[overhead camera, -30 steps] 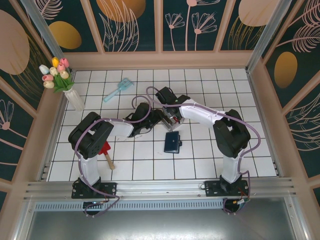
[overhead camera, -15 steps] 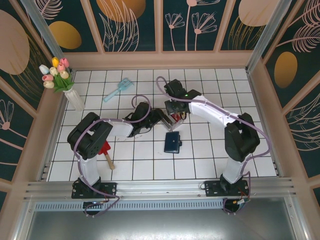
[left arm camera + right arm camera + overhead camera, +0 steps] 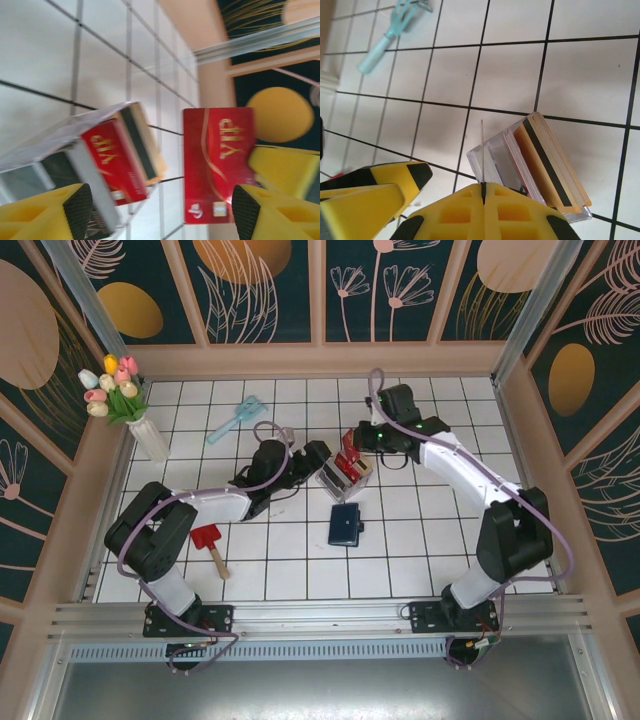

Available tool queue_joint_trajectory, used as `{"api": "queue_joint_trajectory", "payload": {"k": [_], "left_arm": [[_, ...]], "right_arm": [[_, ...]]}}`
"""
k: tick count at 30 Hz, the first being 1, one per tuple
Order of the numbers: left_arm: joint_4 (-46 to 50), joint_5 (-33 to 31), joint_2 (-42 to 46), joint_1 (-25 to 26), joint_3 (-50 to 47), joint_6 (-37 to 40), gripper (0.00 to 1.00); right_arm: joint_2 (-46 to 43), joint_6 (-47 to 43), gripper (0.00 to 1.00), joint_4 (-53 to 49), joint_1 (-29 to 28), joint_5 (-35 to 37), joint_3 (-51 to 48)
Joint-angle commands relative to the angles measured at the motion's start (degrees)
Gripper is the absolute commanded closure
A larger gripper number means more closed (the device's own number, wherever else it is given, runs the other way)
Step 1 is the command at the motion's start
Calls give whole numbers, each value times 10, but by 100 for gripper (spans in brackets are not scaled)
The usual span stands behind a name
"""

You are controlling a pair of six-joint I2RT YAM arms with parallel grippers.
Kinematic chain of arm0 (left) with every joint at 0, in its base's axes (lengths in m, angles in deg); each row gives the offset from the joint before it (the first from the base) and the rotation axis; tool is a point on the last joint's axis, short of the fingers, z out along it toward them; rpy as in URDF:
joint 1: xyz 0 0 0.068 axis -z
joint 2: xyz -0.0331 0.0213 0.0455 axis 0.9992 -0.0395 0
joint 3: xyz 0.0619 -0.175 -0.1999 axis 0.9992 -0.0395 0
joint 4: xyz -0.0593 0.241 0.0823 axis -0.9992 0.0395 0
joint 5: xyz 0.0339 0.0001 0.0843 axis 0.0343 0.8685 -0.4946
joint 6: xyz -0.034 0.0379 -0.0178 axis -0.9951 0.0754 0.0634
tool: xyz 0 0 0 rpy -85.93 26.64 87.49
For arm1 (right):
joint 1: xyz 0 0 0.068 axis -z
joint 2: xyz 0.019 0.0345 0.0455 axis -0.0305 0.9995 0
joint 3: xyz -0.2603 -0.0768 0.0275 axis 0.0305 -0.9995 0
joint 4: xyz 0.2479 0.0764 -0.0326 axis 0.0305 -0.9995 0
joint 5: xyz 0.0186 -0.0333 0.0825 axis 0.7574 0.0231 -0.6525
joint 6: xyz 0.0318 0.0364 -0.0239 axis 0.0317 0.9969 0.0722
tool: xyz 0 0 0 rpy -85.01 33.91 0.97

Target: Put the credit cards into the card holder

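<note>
Found the right claw [image 3: 483, 186] pinched tight on one red credit card [image 3: 217, 165], edge-on in its own wrist view, held apart from the clear rack [image 3: 495, 157] and just beside it toward the far edge of the counter [image 3: 450, 550]. Saw more cards [image 3: 112, 160], red and tan-gold, upright in that rack. Noted the left claw [image 3: 160, 207] gaping wide, gripping nothing, near the rack. Spotted the navy card holder [image 3: 346, 525] folded flat around mid-counter, on the rack's near-edge side, untouched
</note>
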Motion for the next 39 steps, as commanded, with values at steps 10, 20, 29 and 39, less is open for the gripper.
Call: {"api": "queue_joint_trajectory", "payload": {"k": [10, 20, 29, 39], "left_arm": [[-293, 138, -71, -18, 33, -120, 24], [-329, 148, -79, -18, 44, -136, 67], [-358, 166, -81, -20, 50, -146, 97], [-420, 207, -104, -20, 65, -200, 98]], "right_arm": [[-66, 117, 100, 137, 71, -241, -53], [-68, 153, 100, 189, 81, -292, -81], [-62, 151, 85, 217, 99, -390, -87], [-52, 135, 82, 220, 122, -446, -80]]}}
